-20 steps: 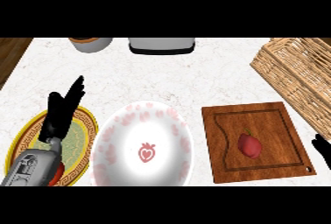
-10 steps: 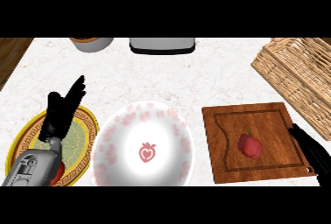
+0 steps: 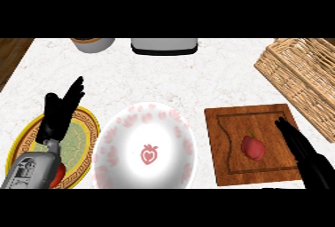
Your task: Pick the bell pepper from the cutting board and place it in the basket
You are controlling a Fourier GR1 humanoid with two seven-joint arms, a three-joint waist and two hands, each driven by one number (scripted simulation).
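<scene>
Fingers of right hand (image 3: 302,146) straight, spread over board (image 3: 226,146), beside pepper (image 3: 253,148), not gripping. Pepper lies on board. Basket (image 3: 302,75) beyond. Left hand (image 3: 60,111) open, resting over plate (image 3: 26,137).

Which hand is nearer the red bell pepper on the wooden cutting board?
Right. The right hand is over the board's right edge beside the red bell pepper; the left hand rests open far left.

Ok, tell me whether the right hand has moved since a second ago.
Yes. The right hand has come in from the right edge and up over the cutting board, its fingers now beside the bell pepper.
</scene>
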